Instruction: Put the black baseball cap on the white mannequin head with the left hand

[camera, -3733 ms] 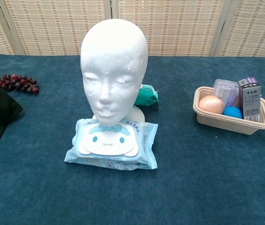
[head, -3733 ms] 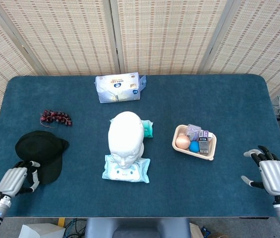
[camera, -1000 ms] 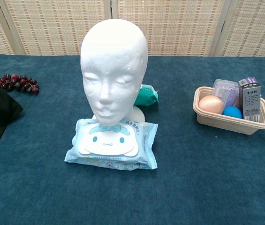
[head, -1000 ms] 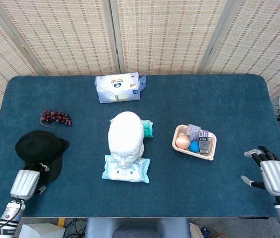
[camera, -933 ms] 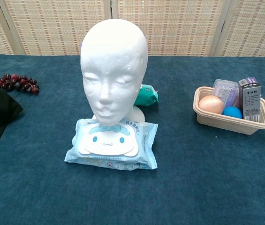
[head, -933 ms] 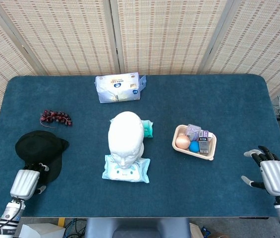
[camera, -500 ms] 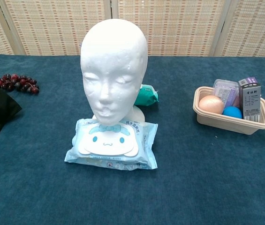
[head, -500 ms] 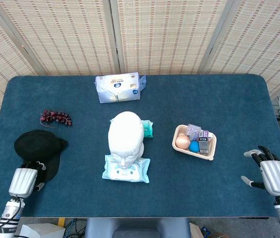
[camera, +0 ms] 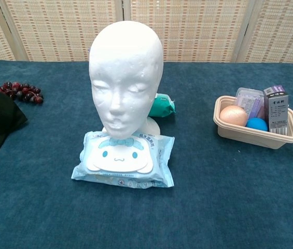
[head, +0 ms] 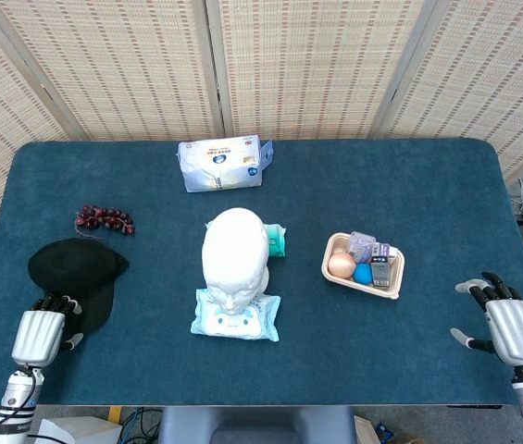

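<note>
The step in hand is the pick-up of the black baseball cap. The left robot hand sits at the near left corner of the bench, its fingertips at the brim's near edge. Whether they pinch the brim or only touch it I cannot tell, since the dark fingers merge with the dark cloth. The cap lies just beyond this robot hand, flat on the bench as far as the head view shows. The white mannequin head stands upright well off to the robot hand's right, just behind a pack of wipes. The right robot hand rests apart, fingers spread, holding nothing.

Next, I judge, the move calls for a firm hold on the brim, a lift, then carrying the cap right, over the crown.
</note>
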{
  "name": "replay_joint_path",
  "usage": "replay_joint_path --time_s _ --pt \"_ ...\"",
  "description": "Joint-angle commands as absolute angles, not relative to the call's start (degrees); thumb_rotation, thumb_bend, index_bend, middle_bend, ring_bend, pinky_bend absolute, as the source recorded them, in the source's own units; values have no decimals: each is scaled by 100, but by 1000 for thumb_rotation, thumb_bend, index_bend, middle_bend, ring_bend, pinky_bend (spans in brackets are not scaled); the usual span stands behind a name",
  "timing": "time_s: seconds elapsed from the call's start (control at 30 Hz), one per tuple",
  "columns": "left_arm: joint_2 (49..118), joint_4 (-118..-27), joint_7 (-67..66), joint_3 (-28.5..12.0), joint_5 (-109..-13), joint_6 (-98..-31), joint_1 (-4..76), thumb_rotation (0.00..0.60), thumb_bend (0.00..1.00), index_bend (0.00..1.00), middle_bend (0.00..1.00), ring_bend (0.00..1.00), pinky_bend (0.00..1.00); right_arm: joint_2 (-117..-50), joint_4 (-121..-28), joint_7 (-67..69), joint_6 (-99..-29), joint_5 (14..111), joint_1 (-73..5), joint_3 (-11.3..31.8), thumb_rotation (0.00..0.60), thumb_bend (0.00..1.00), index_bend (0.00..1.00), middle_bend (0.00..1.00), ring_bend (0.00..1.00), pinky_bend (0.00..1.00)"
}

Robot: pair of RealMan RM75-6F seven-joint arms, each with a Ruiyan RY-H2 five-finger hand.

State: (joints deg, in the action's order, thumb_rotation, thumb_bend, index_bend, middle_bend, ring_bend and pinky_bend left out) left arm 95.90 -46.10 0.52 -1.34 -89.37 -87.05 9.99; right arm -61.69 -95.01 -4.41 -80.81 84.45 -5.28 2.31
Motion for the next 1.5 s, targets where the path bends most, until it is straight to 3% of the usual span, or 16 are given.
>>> replay_joint_path --time_s 0.03,0.37,0.7,1.13,1.4,1.5 --pt "9635 -4527 147 -155 -8965 -8802 1003 600 34 487 462 275 398 -6169 -9500 -439 -8083 8446 -527 231 600 0 327 314 155 287" --pt "9998 -3728 905 -237 -9189 -9574 1038 600 34 515 457 305 431 -6172 -9504 -443 -8090 8456 -524 228 600 0 327 314 156 287" --pt "10332 -3014 1519 -293 -9142 -9746 1086 600 37 525 409 305 441 -6170 -9504 -438 -8093 8454 -522 229 600 0 327 315 156 287" --pt "10635 -2542 1869 -383 -8975 -9682 1169 600 313 528 410 305 460 -6170 -9503 -428 -8103 8453 -517 233 600 0 327 315 156 287" --pt "10747 -2387 2014 -439 -8869 -9656 1193 600 314 527 411 306 470 -6171 -9503 -436 -8094 8456 -520 229 600 0 327 315 156 287" --pt "10790 -2314 2038 -448 -8842 -9643 1205 600 262 527 411 306 472 -6172 -9501 -436 -8094 8453 -520 230 600 0 327 315 156 287"
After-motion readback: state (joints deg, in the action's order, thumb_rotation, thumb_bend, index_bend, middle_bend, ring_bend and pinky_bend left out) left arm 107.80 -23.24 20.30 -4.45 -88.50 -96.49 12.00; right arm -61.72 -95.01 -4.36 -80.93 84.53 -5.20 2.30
